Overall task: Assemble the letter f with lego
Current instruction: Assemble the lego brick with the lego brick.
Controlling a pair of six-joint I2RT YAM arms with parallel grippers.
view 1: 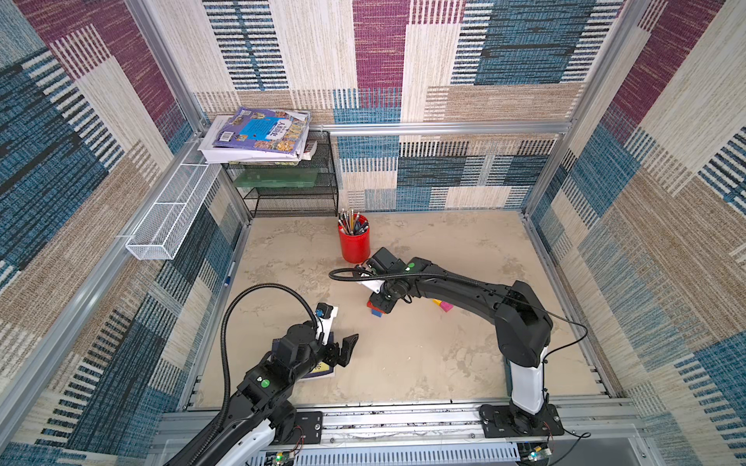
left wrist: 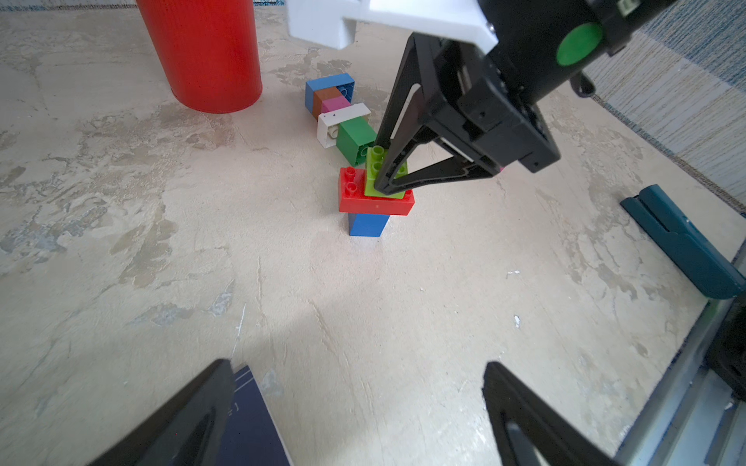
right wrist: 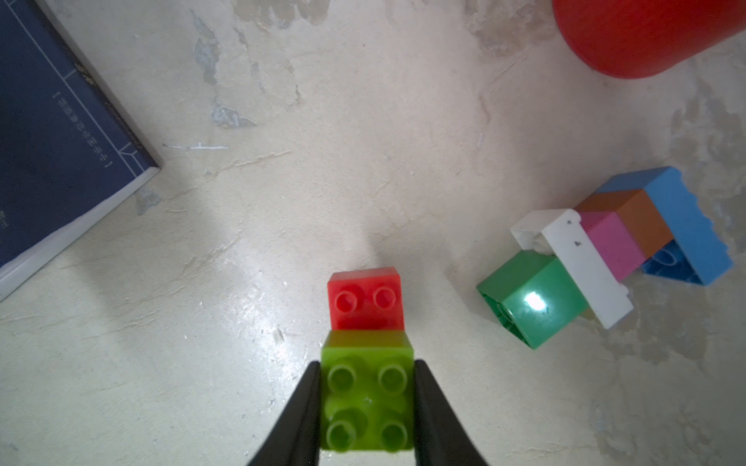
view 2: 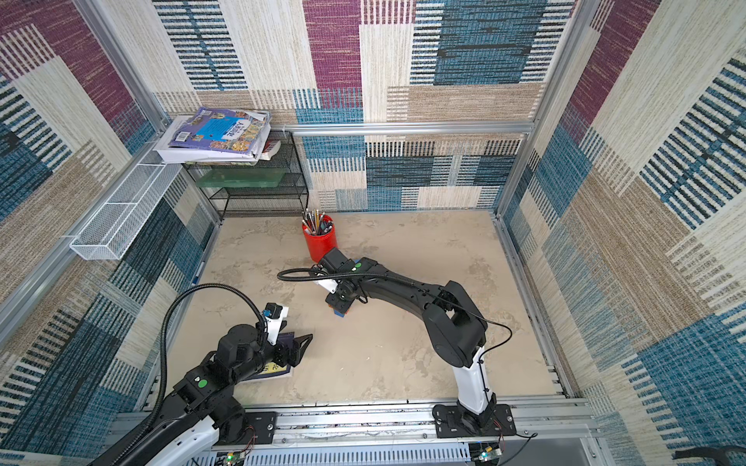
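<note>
A small lego stack stands mid-table: a blue brick (left wrist: pixel 367 226) at the bottom, a red oblong brick (left wrist: pixel 375 205) across it, and a lime brick (right wrist: pixel 367 399) on top. My right gripper (right wrist: pixel 367 365) comes down from above and is shut on the lime brick's sides. Just beyond the stack a joined row lies on its side: green (right wrist: pixel 529 298), white (right wrist: pixel 581 250), pink (right wrist: pixel 613 246), brown (right wrist: pixel 633 218) and light blue (right wrist: pixel 686 226). A loose pink brick (view 1: pixel 446 306) lies under the right arm. My left gripper (left wrist: pixel 359 375) hovers open and empty at the near left.
A red cup of pencils (view 1: pixel 354 242) stands just behind the bricks. A dark blue book (right wrist: pixel 52 133) lies under the left gripper. At the back left are a black mesh shelf (view 1: pixel 290 189) topped with books and a white wire basket (view 1: pixel 169 214).
</note>
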